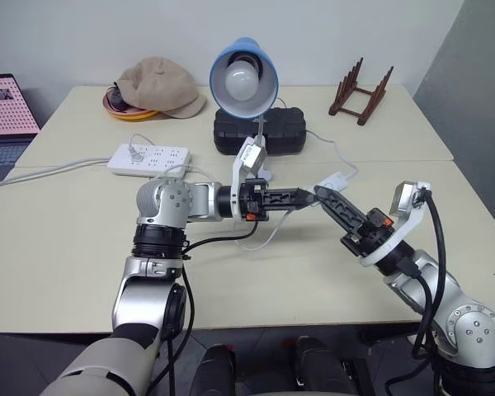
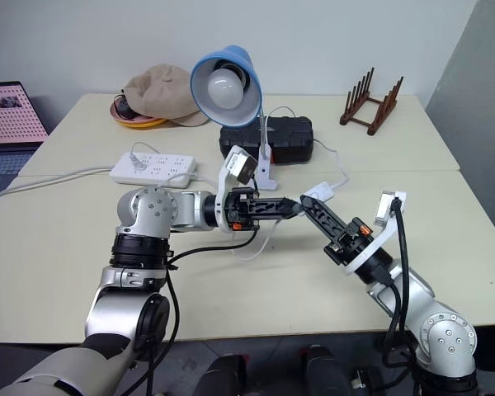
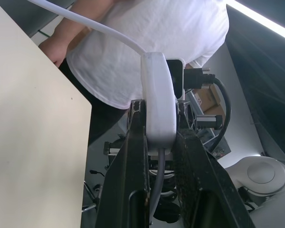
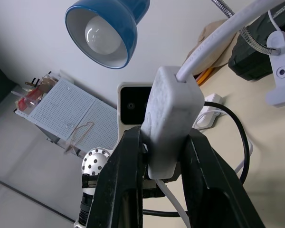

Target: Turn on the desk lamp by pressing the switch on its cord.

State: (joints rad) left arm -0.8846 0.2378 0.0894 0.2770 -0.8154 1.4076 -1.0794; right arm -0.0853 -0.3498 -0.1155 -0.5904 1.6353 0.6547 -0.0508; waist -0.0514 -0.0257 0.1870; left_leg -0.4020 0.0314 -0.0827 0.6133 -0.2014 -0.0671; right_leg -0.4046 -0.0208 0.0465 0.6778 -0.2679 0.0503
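The switch (image 4: 173,118) is seen clamped by both the left gripper (image 1: 307,196) and right gripper (image 1: 322,194) in the wrist views; head views show it partly.

Overall light: bright, even, diffuse, no strong colour.
Source: a ceiling strip light (image 3: 256,16) glares white in the left wrist view.
Lamp (image 1: 243,76): bulb (image 4: 103,37) unlit, pale, no glow on the shade.
Shadows: soft and short on the desk (image 1: 82,247), under the arms.
Focus: head views sharp throughout.
Wrist views: the switch (image 3: 157,97) up close is soft; backgrounds are fairly clear.
Distortion: straight lines bow toward the wrist views' edges.
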